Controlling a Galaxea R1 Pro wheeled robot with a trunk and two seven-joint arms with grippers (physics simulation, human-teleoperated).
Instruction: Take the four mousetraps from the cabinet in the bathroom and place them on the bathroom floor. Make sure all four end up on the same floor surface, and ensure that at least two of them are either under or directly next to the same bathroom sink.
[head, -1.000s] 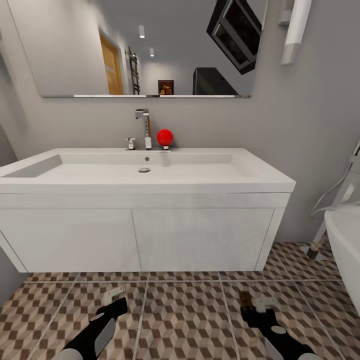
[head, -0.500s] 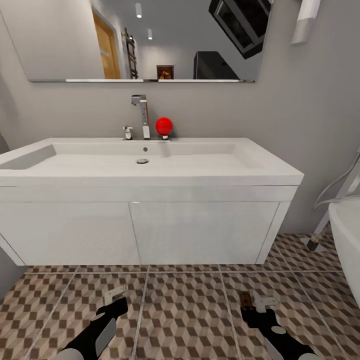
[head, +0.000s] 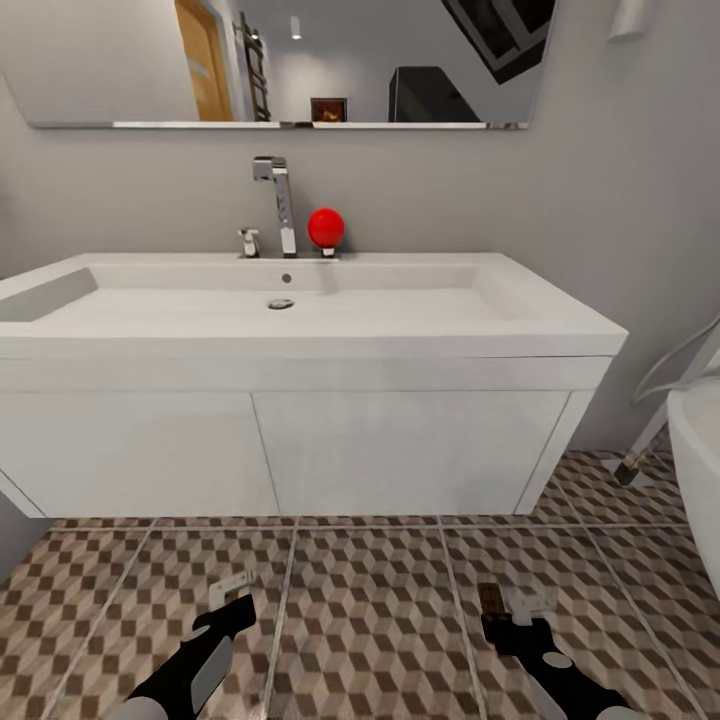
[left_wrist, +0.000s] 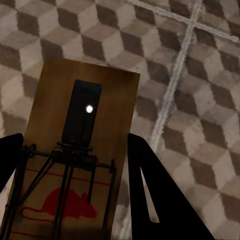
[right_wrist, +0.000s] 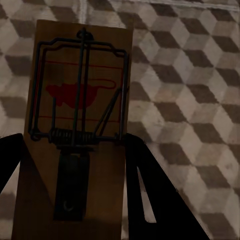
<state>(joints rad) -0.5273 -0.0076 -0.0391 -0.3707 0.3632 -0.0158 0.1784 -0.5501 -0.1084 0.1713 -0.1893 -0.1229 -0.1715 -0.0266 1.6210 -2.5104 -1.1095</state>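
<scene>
**Two mousetraps carried to the sink, none seen on the floor yet**

Position: robot faces the white sink (head: 430, 315) on its white drawer unit (head: 400, 450), with a chrome faucet (head: 278, 200), a red ball (head: 326, 227) beside it, and a mirror (head: 130, 60) above. A white bathtub (head: 700, 460) edge sits at the right.

Left gripper (head: 232, 592): low over the bathroom floor (head: 370, 610), in front of the drawer unit. The left wrist view shows a mousetrap (left_wrist: 82, 150) lying between the dark fingers (left_wrist: 150, 195), red mouse mark and wire spring visible, tiles behind it. Fingers are clamped on the board's two long edges.

Right gripper (head: 510, 605): likewise low over the tiles. The right wrist view shows a second mousetrap (right_wrist: 80, 125) flanked by the fingers (right_wrist: 150, 195), gripped the same way. In the head view a brown sliver of this trap (head: 489, 598) shows at the fingertips.

Progress, as a judgement: both traps are out of the cabinet and brought to the sink, but neither is released; I cannot tell whether either touches the tiles. No other trap lies on the visible floor. Remaining: lower and release these two next to or under the sink, then fetch and place the other two on the same floor.
</scene>
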